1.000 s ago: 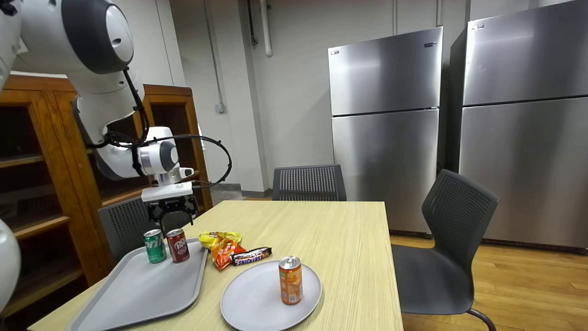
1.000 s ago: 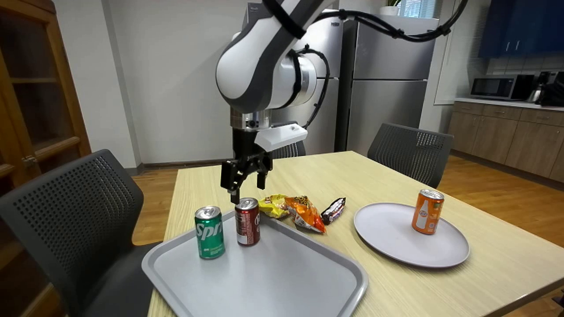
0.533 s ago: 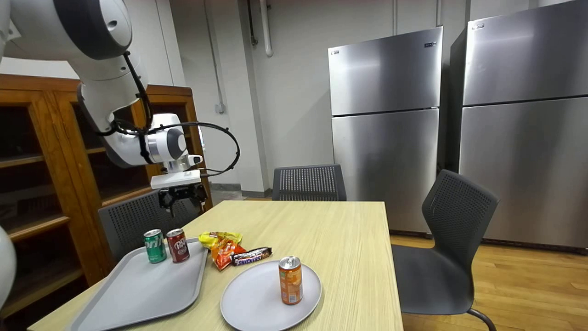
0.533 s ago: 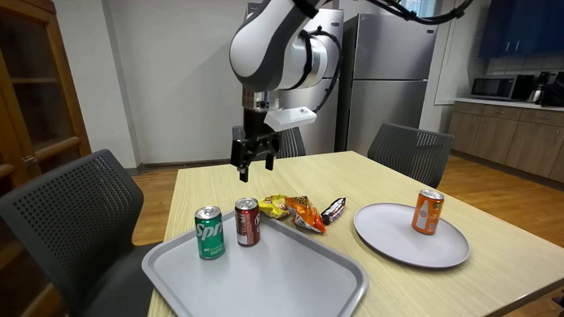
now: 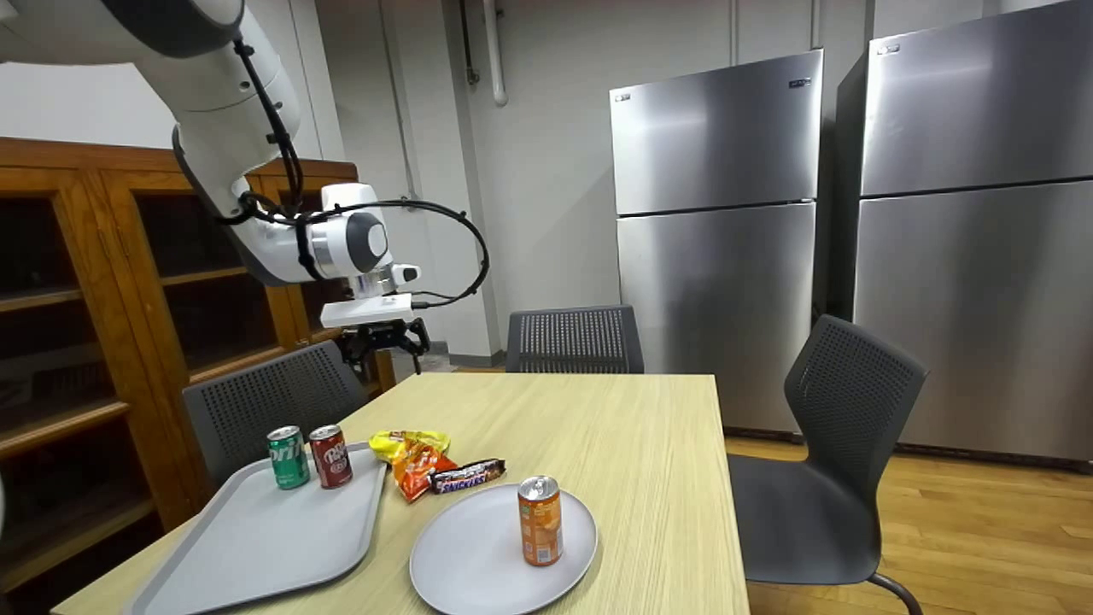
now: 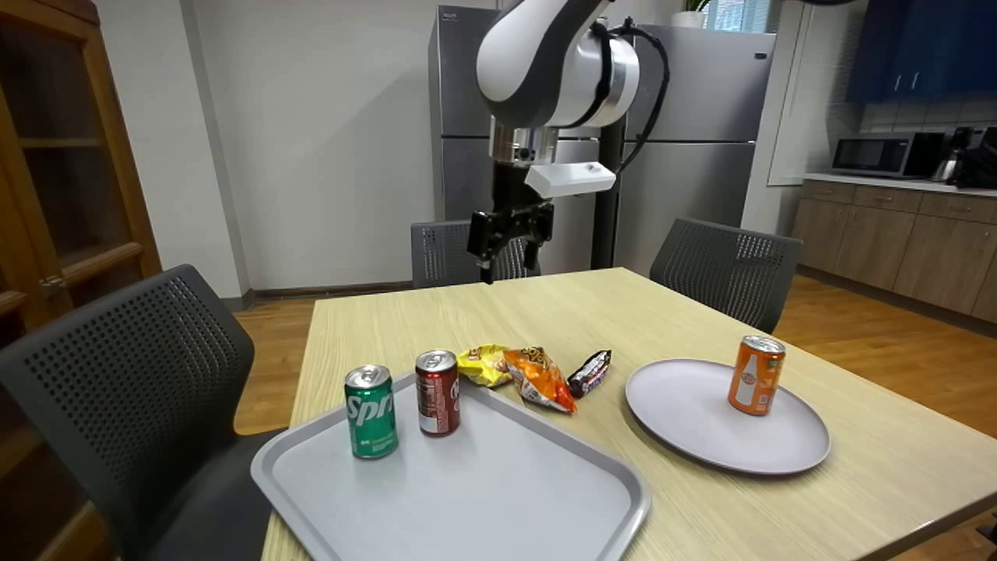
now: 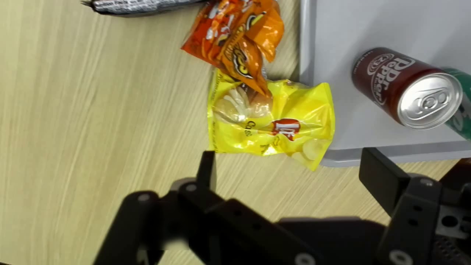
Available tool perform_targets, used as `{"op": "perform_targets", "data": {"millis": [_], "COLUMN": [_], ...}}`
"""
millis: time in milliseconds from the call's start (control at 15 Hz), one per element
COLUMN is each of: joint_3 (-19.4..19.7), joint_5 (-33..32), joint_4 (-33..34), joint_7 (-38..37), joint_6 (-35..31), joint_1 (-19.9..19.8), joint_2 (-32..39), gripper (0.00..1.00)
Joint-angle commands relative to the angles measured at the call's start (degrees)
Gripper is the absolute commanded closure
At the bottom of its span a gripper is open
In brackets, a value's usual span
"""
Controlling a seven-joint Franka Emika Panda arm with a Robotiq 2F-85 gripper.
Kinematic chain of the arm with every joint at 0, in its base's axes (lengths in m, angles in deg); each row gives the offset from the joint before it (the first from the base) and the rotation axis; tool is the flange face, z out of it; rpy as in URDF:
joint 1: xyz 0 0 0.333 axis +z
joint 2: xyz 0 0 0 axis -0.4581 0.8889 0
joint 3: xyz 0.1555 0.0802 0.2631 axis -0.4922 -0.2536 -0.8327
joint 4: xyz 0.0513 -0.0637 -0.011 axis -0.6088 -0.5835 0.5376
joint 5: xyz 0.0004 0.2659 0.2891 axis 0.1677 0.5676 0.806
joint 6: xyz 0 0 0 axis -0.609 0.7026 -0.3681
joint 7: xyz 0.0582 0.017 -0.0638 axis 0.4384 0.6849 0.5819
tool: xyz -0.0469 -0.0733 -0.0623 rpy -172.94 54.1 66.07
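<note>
Two fingers spread wide apart, that's how my gripper looks right now, hanging in the air well above the table. Closest thing in my wrist view is a yellow snack bag, lying on the table by a corner of the gray tray with one end covering a bit of the edge. An orange bag lies partly over it, and a Snickers bar is just beside that one. On the tray I've got a dark red Dr Pepper can with a green Sprite can near it, both upright. Both exterior views also show an orange can standing on a round, pale plate, which sits apart from the tray on the same table.
</note>
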Motion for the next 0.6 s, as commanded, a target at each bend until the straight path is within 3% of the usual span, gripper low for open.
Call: {"op": "perform_targets", "data": {"millis": [0, 533], "joint_3": [1.36, 5.64], "joint_5": [0.97, 1.56], "joint_4": [-4.56, -8.26], "joint_7": [-0.94, -1.83], "joint_6": [-0.21, -0.12], "joint_1": [-2.28, -6.8], "joint_2": [-4.76, -8.23], "gripper": [0.0, 0.0]}}
